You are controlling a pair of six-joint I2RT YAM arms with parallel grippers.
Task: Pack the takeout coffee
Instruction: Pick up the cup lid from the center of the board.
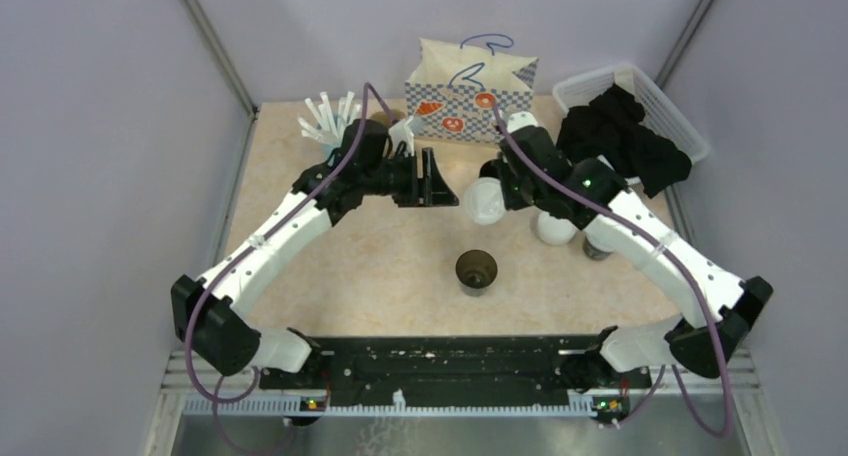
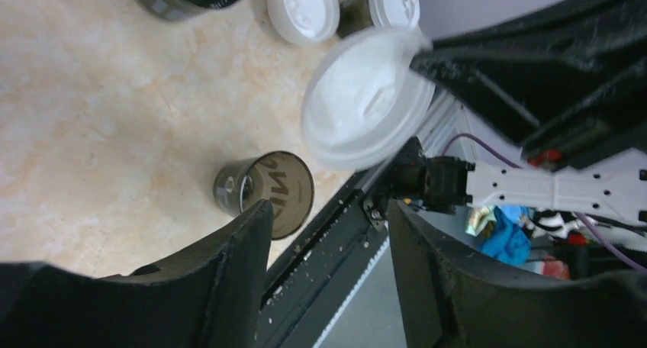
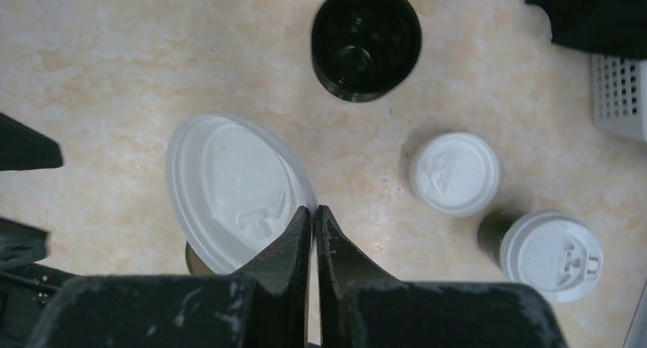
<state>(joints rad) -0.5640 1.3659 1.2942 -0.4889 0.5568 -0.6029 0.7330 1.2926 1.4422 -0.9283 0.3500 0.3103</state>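
My right gripper (image 3: pixel 313 211) is shut on the rim of a loose white sip lid (image 3: pixel 233 188) and holds it tilted above the table; the gripper (image 1: pixel 498 196) and lid (image 1: pixel 482 204) also show in the top view. An open black cup, brown inside (image 1: pixel 476 271), stands below at table centre and peeks from under the lid (image 3: pixel 189 258). A second open black cup (image 3: pixel 366 41) stands further off. A lidded cup and a small stack of white lids stand to the right. My left gripper (image 1: pixel 437 181) is open and empty in the air, close to the left of the held lid (image 2: pixel 366 96).
A checked paper bag (image 1: pixel 470 96) stands open at the back centre. A white basket (image 1: pixel 665 101) with black cloth is at the back right. A light-blue cup of white straws (image 1: pixel 328 126) is at the back left. Grey walls enclose the table.
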